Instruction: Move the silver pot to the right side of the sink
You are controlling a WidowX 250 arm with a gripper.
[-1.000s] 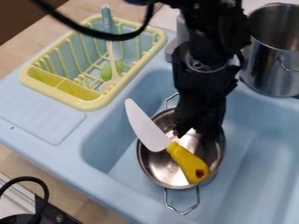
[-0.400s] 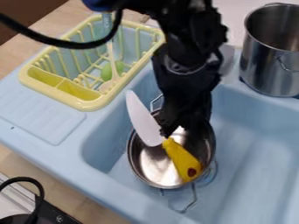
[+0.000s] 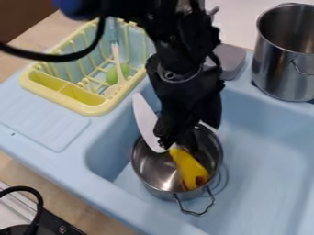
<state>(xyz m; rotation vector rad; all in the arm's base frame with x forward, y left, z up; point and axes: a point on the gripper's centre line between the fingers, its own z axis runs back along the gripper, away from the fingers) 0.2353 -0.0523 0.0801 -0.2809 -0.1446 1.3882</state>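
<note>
In the sink (image 3: 264,156), the pot (image 3: 151,169) has shifted toward the view's left, so the right side seems farther now. My end effector (image 3: 179,141) is over it; its grip I cannot tell. The knife (image 3: 146,120) leans inside.

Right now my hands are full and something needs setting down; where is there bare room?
Bare: the floor of the light-blue sink right of the small silver pot, and the drainboard between the yellow plastic dish rack and the outer edge. Crowded: the small silver pot, overlapped by the black gripper and the yellow-handled white knife.
</note>
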